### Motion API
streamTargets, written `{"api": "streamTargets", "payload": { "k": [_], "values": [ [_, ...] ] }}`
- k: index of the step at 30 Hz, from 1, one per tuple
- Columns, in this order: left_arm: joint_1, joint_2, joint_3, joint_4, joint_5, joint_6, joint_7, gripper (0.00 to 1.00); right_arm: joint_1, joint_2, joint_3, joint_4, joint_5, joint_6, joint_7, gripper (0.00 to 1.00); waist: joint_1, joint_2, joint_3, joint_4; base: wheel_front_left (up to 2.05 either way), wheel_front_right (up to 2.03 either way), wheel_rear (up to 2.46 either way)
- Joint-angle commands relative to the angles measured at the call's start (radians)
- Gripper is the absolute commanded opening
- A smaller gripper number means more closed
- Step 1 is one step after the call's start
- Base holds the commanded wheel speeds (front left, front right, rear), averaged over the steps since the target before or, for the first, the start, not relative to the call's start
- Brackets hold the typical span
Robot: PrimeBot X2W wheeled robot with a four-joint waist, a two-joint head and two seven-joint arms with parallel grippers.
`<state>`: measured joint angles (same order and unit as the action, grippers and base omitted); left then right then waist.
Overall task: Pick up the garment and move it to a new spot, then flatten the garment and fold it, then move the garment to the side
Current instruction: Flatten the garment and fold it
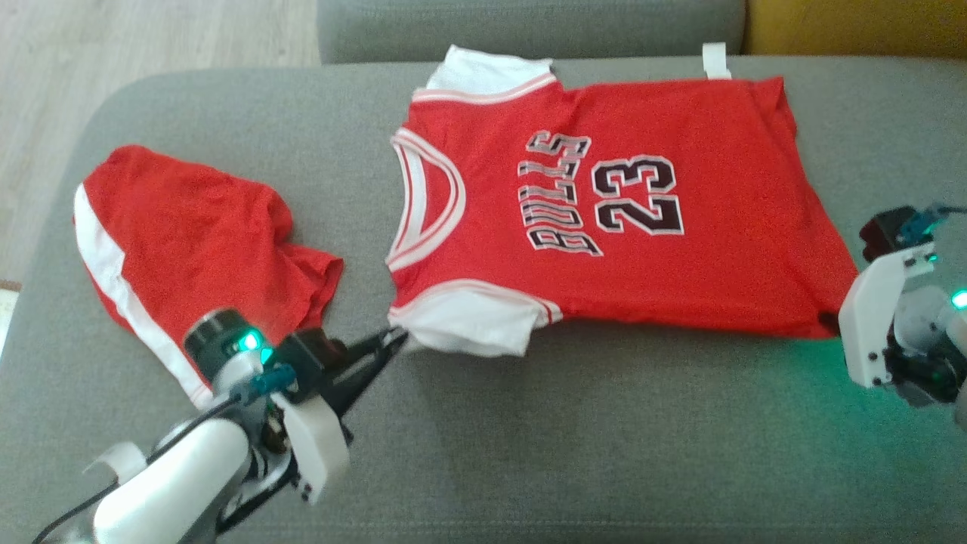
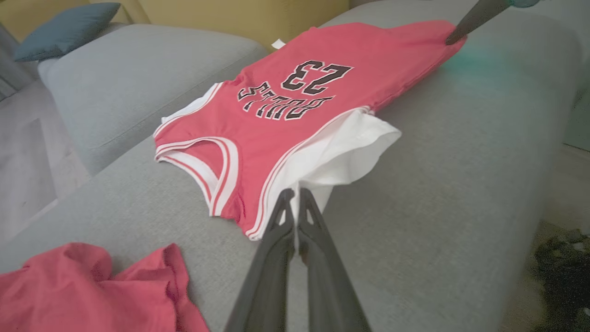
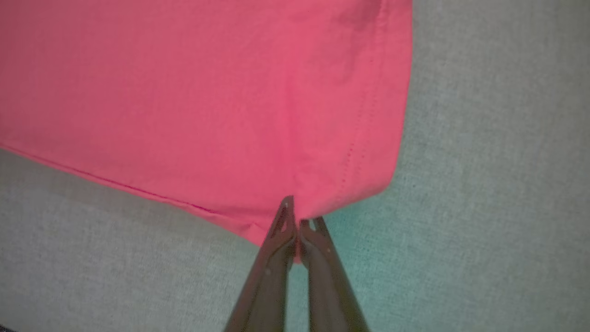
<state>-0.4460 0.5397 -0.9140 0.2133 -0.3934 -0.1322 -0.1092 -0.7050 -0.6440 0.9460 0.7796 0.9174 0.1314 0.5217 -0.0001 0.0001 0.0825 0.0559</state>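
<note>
left gripper [image 2: 296,197] pinches jersey [image 1: 604,204] sleeve | right gripper [image 3: 299,216] apparently pinches hem corner

1. Big grey woven seat cushion [image 1: 574,468] with rounded corners takes up most of the head view.
2. Second grey cushion [image 1: 529,26] sits just behind it, with a narrow dark gap between the two.
3. Mustard-yellow upholstered piece [image 1: 854,26] at top right, beside the second grey cushion.
4. Pale wood-plank floor [image 1: 151,45] at top left, past the cushion's edge.
5. Left wrist view: blue-grey pillow [image 2: 64,27] on a grey sofa section [image 2: 138,87], mustard upholstery behind it.
6. Dark blurry patch [image 2: 562,263] low at the right, can't tell what it is.
7. Soft, even light, with a green tint [image 1: 763,370] on the grey fabric near the right edge.
</note>
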Motion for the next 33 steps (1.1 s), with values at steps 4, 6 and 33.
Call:
{"api": "streamTargets", "payload": {
  "k": [4, 6, 33],
  "values": [
    [-0.011, 0.105, -0.029, -0.126, -0.117, 0.002, 0.070, 0.00, 0.043, -0.062, 0.026, -0.042, 0.058, -0.001, 0.057, 0.00, 0.0001, -0.0001, -0.046, -0.008, 0.00, 0.00, 0.00],
    [-0.002, 0.134, -0.058, -0.171, -0.161, 0.002, 0.100, 0.00, 0.064, -0.073, 0.037, -0.058, 0.081, -0.001, 0.089, 0.00, 0.0001, -0.0001, -0.058, -0.012, 0.00, 0.00, 0.00],
    [-0.140, 0.174, -0.069, -0.230, -0.202, 0.008, 0.165, 0.00, 0.060, -0.097, -0.076, -0.112, 0.124, -0.001, 0.162, 0.00, 0.0001, -0.0001, 0.018, -0.049, 0.00, 0.00, 0.00]
  ]
}}
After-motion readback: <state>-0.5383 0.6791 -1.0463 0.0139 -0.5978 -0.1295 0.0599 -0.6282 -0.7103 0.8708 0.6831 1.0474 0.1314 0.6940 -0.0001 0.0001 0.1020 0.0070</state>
